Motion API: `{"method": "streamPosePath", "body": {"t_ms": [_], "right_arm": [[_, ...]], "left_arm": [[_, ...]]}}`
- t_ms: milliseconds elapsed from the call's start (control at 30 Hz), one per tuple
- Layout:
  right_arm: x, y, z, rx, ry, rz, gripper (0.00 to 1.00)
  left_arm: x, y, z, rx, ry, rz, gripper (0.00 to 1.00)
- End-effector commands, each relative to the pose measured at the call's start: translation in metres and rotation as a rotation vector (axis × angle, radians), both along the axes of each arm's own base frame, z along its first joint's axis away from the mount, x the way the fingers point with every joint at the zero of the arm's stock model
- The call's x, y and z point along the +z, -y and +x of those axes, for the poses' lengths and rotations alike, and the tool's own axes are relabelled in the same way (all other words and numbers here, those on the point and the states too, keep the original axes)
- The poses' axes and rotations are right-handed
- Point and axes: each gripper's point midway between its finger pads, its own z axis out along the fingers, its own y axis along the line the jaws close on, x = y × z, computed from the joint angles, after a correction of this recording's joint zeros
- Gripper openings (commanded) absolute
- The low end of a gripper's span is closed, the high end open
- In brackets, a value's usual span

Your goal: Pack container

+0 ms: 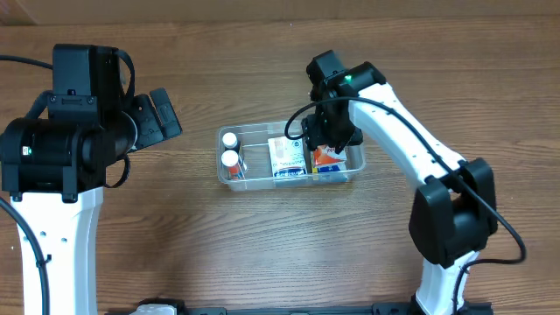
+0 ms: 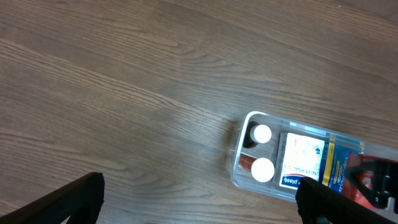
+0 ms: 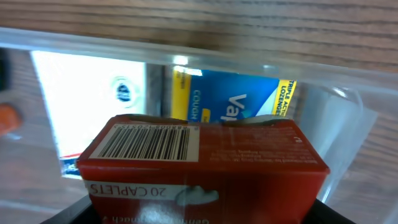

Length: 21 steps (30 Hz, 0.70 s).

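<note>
Grasped by the right end effector (image 1: 329, 147), the red cardboard box (image 3: 205, 163) should be lowered squarely into the clear rectangular plastic container (image 1: 258, 129).

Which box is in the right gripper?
The red box, at the container's right end; the white box and blue box lie loose beside it.

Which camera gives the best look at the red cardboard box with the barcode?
The right wrist view: the red cardboard box fills the lower middle of the frame, barcode and 20 CAPLETS print legible. Overhead shows only a red sliver under the right gripper; left wrist catches a small red bit at its right edge.
</note>
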Motion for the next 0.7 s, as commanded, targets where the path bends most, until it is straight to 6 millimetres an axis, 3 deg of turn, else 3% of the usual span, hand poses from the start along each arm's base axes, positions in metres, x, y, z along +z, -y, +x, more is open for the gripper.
{"method": "streamPosePath", "body": {"t_ms": [0, 67, 133, 300, 333, 400, 500, 533, 600, 667], "right_arm": [[-0.004, 0.005, 0.005, -0.011, 0.006, -0.026, 0.72], [-0.005, 0.007, 0.005, -0.015, 0.0, -0.029, 0.73], [-0.005, 0.007, 0.005, -0.014, 0.0, -0.029, 1.0], [0.005, 0.005, 0.009, -0.015, 0.027, -0.016, 1.0], [0.022, 0.002, 0.015, -0.015, 0.072, 0.006, 1.0], [0.079, -0.002, 0.033, -0.024, 0.227, 0.07, 1.0], [0.163, 0.027, 0.059, -0.107, 0.48, 0.104, 1.0], [0.179, 0.042, 0.068, -0.147, 0.537, 0.117, 1.0], [0.189, 0.069, 0.083, -0.214, 0.587, 0.118, 1.0], [0.195, 0.101, 0.1, -0.287, 0.639, 0.108, 1.0]], "left_arm": [[0.002, -0.002, 0.002, -0.012, 0.004, 0.014, 1.0], [0.002, -0.002, 0.002, -0.012, 0.004, 0.014, 1.0], [0.002, -0.002, 0.002, -0.012, 0.004, 0.014, 1.0], [0.002, -0.002, 0.002, -0.012, 0.003, 0.014, 1.0], [0.002, -0.002, 0.002, -0.012, 0.003, 0.014, 1.0], [0.002, -0.002, 0.002, -0.012, 0.004, 0.014, 1.0], [0.006, -0.002, 0.007, -0.054, 0.026, 0.041, 1.0], [0.009, -0.001, 0.015, -0.079, 0.054, 0.055, 1.0], [0.008, 0.008, 0.036, -0.177, 0.084, 0.071, 1.0], [-0.016, 0.013, 0.061, -0.233, 0.027, 0.082, 1.0]]}}
